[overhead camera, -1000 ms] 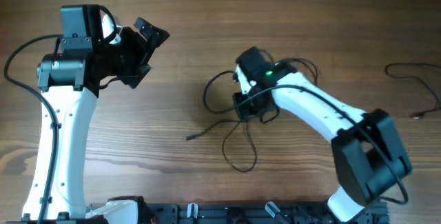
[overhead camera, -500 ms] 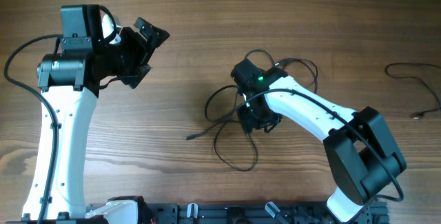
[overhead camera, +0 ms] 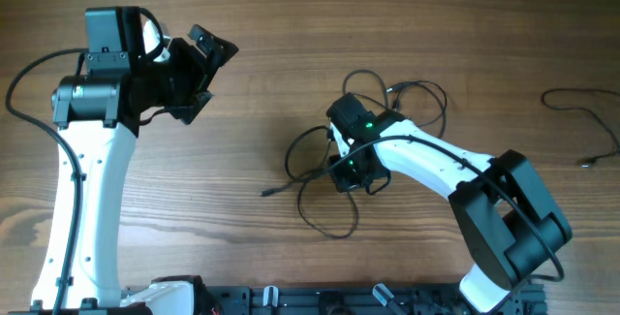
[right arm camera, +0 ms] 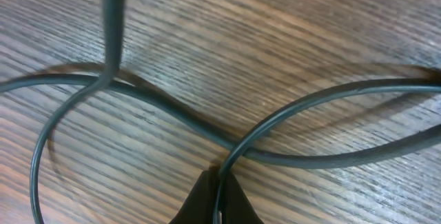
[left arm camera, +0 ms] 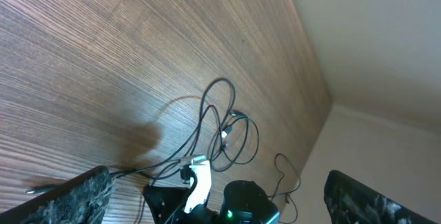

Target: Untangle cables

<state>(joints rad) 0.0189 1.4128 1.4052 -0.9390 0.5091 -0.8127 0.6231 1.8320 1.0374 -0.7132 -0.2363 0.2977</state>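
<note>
Two arms share the bench [overhead camera: 291,24], but only the right arm [overhead camera: 436,160] is near the work. The left arm [overhead camera: 87,160] hangs well apart at the far side. The cables [left arm camera: 224,131] lie tangled right of centre, directly under the right wrist. Their loops sprawl from upper right to lower left, toward the left arm. One more cord [overhead camera: 581,121] lies alone by the right edge. The left fingers [overhead camera: 215,47] are spread wide and hold nothing. The right fingers [right arm camera: 207,203] are clenched at a crossing of two strands — one strand runs straight into their tip and looks pinched. A free end [overhead camera: 266,194] points leftward, so any pull is best directed away from it.
</note>
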